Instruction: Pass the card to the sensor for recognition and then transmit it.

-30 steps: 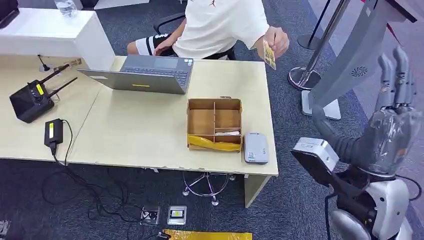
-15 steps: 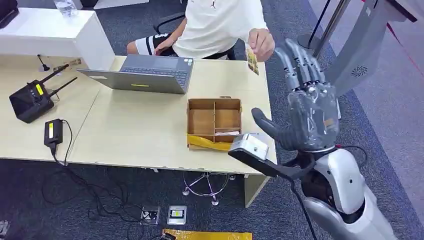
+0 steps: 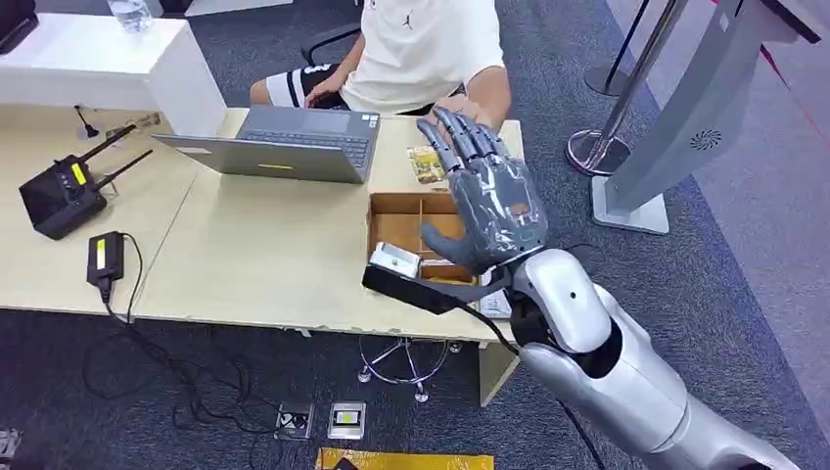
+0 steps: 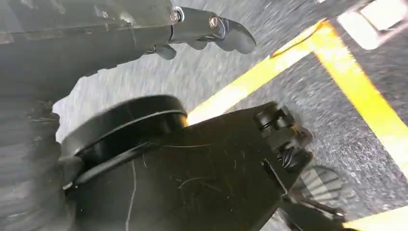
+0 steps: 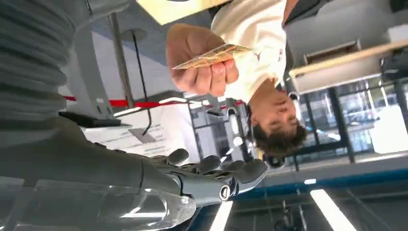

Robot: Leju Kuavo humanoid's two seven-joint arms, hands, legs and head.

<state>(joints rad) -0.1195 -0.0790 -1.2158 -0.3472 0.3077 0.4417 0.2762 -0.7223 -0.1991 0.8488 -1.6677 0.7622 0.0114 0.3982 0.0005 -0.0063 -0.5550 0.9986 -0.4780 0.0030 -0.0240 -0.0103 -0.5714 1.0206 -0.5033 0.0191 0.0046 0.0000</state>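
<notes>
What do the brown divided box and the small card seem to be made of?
The brown divided box looks like matte corrugated cardboard: raw brown walls, thin slotted dividers. The small yellow-patterned card, held by the person's hand, looks like thin stiff printed plastic or coated paper, slightly glossy; which one is unclear.

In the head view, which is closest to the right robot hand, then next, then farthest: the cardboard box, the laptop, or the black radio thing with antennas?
From the right robot hand:
1. Cardboard box, right under the hand.
2. Laptop, further along the table towards the robot's left.
3. Black radio with antennas, at the table's far left end.
</notes>
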